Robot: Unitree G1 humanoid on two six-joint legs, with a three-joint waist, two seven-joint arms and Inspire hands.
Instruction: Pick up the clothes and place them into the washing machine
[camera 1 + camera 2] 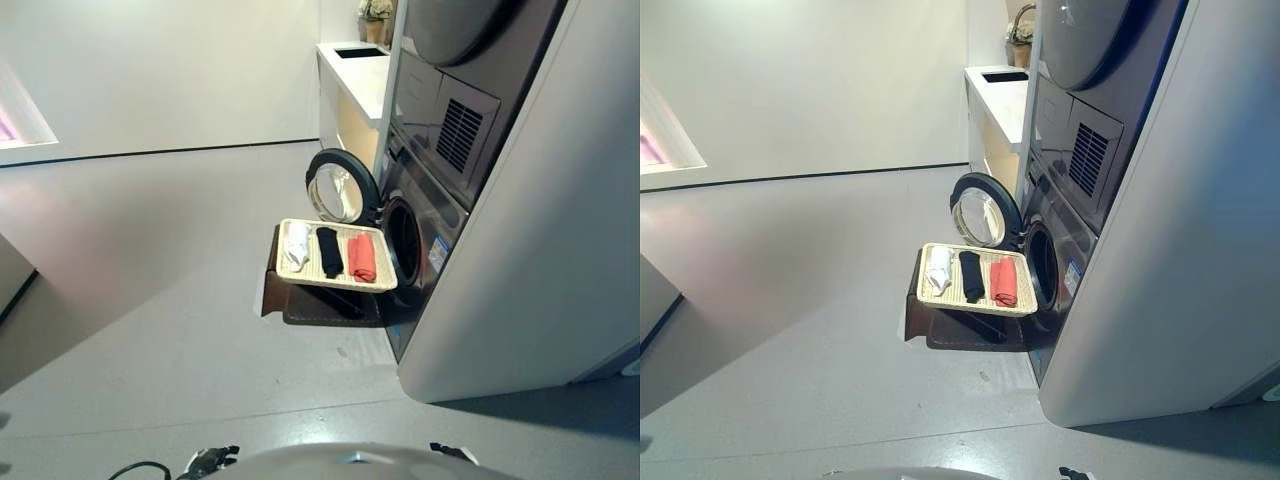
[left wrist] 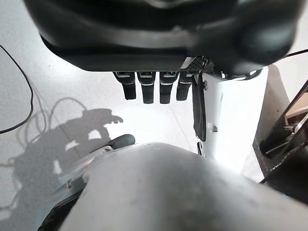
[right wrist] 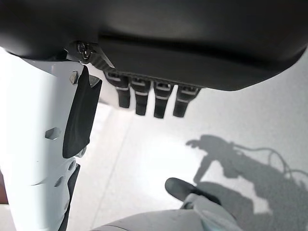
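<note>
A cream tray rests on a dark stand in front of the washing machine. On it lie three folded clothes side by side: a white one, a black one and a red one. The machine's round door stands open beside the drum opening. My left hand and my right hand hang low by my sides, far from the tray. Both have straight fingers and hold nothing.
A dryer is stacked above the washing machine. A white counter with a sink stands behind it, with a plant basket at the back. A broad white panel flanks the machine on the right. Grey floor stretches between me and the tray.
</note>
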